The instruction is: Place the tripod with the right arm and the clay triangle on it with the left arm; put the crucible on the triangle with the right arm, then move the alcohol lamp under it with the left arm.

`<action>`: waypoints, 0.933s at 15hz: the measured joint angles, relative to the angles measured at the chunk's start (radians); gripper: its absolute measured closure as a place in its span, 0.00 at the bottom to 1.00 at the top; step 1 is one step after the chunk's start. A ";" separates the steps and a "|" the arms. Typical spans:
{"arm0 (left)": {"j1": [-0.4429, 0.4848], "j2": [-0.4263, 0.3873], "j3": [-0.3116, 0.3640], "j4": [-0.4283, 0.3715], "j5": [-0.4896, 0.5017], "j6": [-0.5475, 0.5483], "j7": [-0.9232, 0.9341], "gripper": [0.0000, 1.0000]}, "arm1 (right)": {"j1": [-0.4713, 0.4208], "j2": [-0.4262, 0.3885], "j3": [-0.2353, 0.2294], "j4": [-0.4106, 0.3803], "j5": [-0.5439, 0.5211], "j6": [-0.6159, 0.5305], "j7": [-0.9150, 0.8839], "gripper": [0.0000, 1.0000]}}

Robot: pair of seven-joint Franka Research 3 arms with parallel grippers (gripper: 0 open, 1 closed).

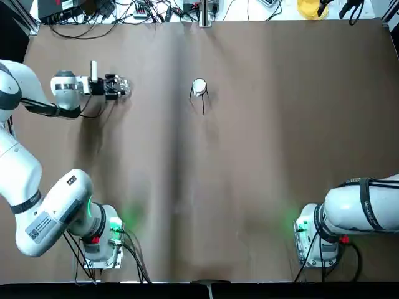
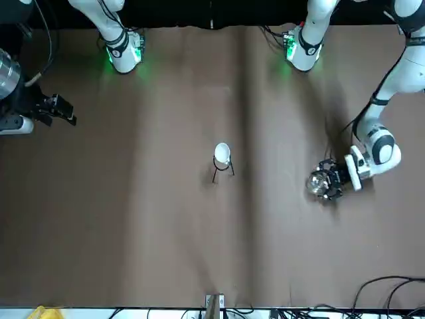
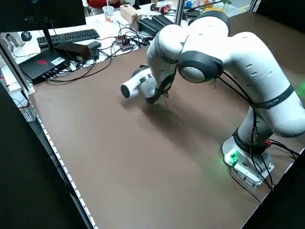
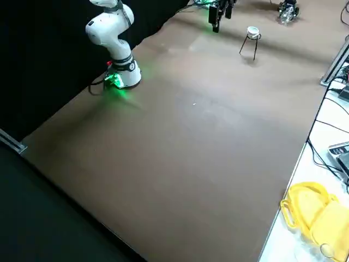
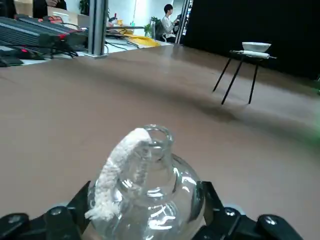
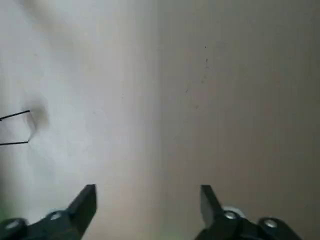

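One tripod (image 5: 231, 85) on three legs; one clay triangle (image 5: 253, 53), probably, as only its white edge shows under the one crucible (image 5: 256, 46); one alcohol lamp (image 5: 160, 205); two robot arms, one left arm (image 1: 22, 168) and one right arm (image 1: 377, 208); two grippers, the left gripper (image 5: 146, 186) with two fingers around the lamp and the right gripper (image 6: 148, 189) with two fingers over the table (image 6: 150, 100); one keyboard (image 3: 75, 40); one drink cup (image 3: 108, 14); one seated person (image 5: 169, 24) in the left wrist view.
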 joint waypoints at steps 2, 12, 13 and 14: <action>0.001 -0.031 -0.070 -0.105 -0.021 0.069 0.000 0.12 | -0.002 0.000 -0.006 0.001 0.000 0.016 0.000 0.00; 0.000 -0.040 -0.307 -0.384 -0.074 0.342 0.002 0.12 | -0.035 0.000 -0.020 0.001 -0.002 0.021 0.000 0.00; -0.006 -0.040 -0.330 -0.402 -0.099 0.372 0.002 0.12 | -0.037 0.000 -0.020 0.001 -0.002 0.021 0.000 0.00; -0.019 -0.040 -0.347 -0.416 -0.126 0.399 0.002 0.12 | -0.040 0.000 -0.020 0.001 -0.002 0.021 0.000 0.00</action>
